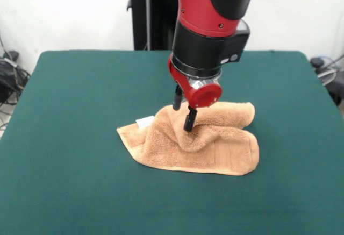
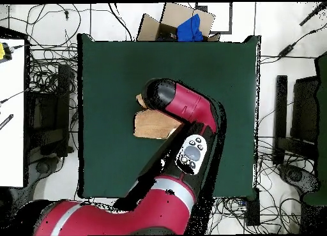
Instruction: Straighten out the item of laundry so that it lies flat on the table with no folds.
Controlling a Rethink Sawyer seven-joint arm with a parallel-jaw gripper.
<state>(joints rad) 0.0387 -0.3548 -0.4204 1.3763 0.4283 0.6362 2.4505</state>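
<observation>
Hand (image 1: 183, 114) at frame centre, two fingers open above raised ridge of towel (image 1: 215, 146). Towel bunched, folded, mid-table (image 1: 80, 111). Step: hand over towel. Next, likely: pull fold outward, flatten.

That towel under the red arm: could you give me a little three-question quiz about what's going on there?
1. True or false: the towel lies flat with no folds.
2. Where are the tips of the gripper? A) hovering above the towel's bunched middle B) hovering over bare table C) out of view
3. What small white thing shows at the towel's edge?

Key: 1 false, it is humped and creased. 2 A. 3 a tag.
</observation>
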